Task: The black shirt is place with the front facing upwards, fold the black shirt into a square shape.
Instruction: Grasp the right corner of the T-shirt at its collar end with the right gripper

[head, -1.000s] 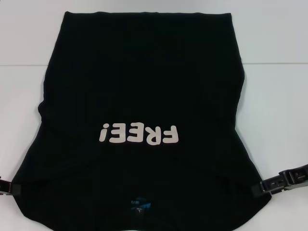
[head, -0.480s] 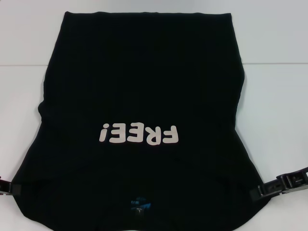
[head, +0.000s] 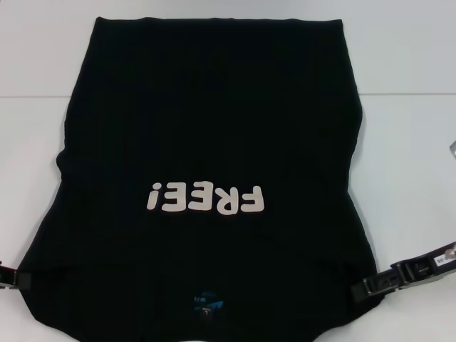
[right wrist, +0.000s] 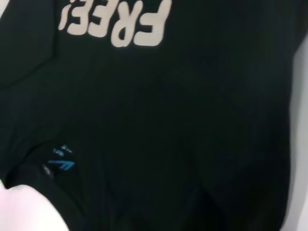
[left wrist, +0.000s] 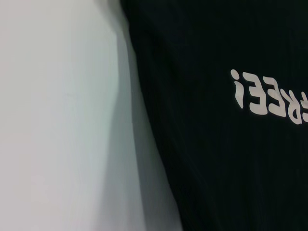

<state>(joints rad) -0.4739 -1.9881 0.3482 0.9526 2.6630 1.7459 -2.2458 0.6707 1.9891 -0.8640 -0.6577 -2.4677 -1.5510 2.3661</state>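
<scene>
The black shirt (head: 206, 178) lies spread across the middle of the white table (head: 406, 142), hem toward twelve o'clock, collar and small blue neck label (head: 206, 305) at six, the pale "FREE!" lettering (head: 205, 199) facing up and reading upside down from the head view. The left gripper (head: 16, 278) meets the shirt's edge at about eight o'clock, and the right gripper (head: 367, 287) at about four o'clock, reaching onto the cloth. Whether either pair of jaws is open, closed or pinching cloth cannot be told.

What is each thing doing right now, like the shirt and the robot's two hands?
black shirt: spread flat, "FREE!" print up, sleeves tucked in.
left gripper: at the shirt's near left edge.
right gripper: at the shirt's near right edge.
table: white, under the shirt.
</scene>
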